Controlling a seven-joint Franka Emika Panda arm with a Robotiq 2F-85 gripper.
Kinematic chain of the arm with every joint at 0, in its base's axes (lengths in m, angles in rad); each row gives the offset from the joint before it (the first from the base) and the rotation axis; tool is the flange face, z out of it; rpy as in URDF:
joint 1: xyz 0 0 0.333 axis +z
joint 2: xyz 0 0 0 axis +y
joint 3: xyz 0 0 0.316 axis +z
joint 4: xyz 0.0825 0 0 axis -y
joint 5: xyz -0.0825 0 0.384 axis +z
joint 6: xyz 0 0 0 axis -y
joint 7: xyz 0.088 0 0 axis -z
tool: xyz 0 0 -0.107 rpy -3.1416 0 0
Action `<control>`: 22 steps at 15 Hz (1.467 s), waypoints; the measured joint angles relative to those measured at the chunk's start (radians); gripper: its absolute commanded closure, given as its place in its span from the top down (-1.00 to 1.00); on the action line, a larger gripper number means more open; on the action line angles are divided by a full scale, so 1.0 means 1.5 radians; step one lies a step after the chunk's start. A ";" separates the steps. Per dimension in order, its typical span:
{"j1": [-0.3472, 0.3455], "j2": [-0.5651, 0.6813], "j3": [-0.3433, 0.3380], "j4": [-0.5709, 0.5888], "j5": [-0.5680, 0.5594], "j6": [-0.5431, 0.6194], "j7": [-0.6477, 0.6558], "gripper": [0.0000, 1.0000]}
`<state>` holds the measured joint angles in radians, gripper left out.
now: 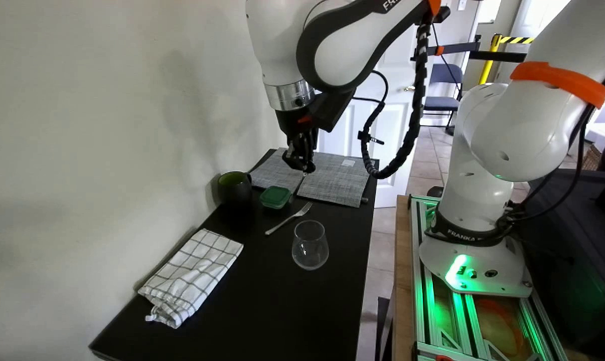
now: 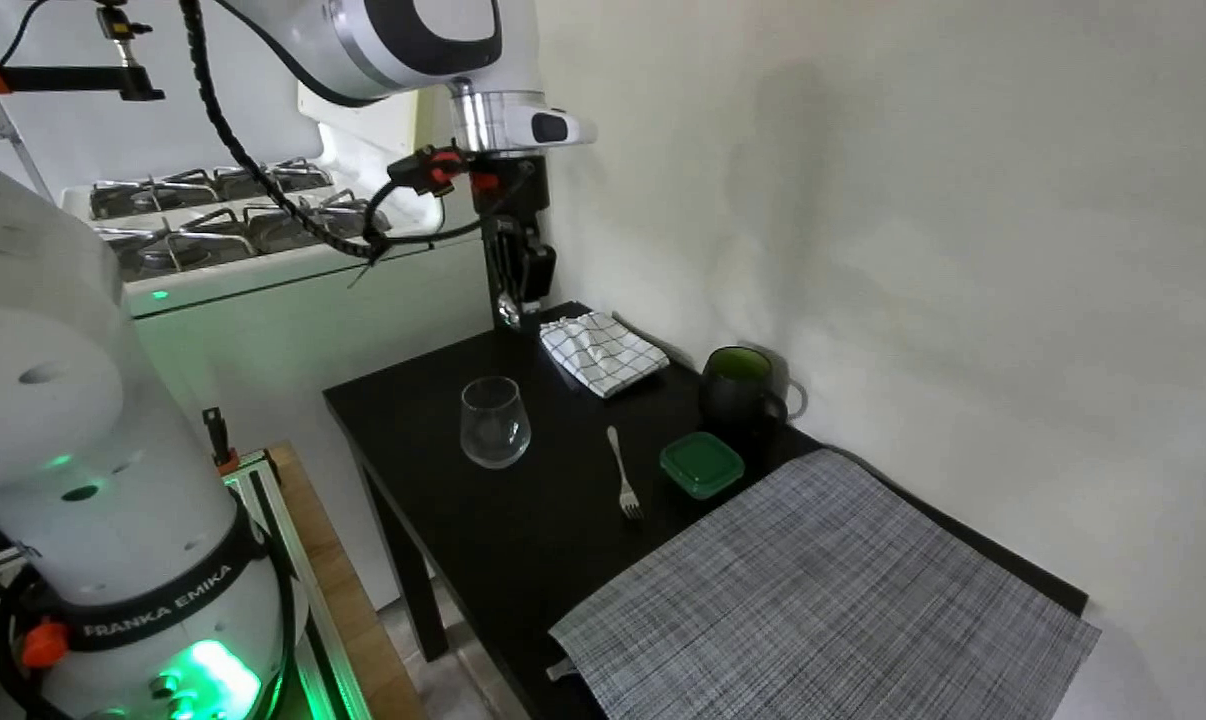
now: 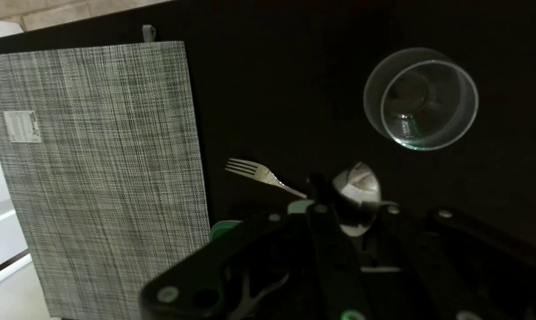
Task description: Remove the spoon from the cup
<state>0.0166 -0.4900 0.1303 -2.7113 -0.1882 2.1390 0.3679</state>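
The cup is a clear stemless glass (image 1: 310,245) standing upright on the black table, with nothing visible in it. It also shows in an exterior view (image 2: 495,422) and in the wrist view (image 3: 428,104). My gripper (image 1: 301,156) is shut on the silvery spoon and holds it above the table, apart from the glass. The spoon's bowl (image 3: 359,184) sticks out at the fingertips (image 3: 356,211) in the wrist view. The spoon (image 2: 508,310) also shows below the gripper (image 2: 523,280) in an exterior view. Most of its handle is hidden by the fingers.
A fork (image 1: 288,219) lies beside the glass. A green-lidded container (image 2: 702,464) and a dark mug (image 2: 738,390) stand near the wall. A checked cloth (image 1: 194,273) lies along the wall side. Grey placemats (image 2: 843,600) cover one table end.
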 measured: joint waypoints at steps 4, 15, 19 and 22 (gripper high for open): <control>-0.014 0.004 -0.021 -0.027 0.000 0.058 -0.050 -0.95; -0.026 0.091 -0.049 -0.027 0.001 0.099 -0.135 -0.95; -0.029 0.135 -0.068 -0.027 0.001 0.144 -0.156 -0.95; -0.029 0.170 -0.073 -0.027 0.004 0.197 -0.163 -0.95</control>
<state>-0.0266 -0.2352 0.0203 -2.7517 -0.1816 2.4345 0.1240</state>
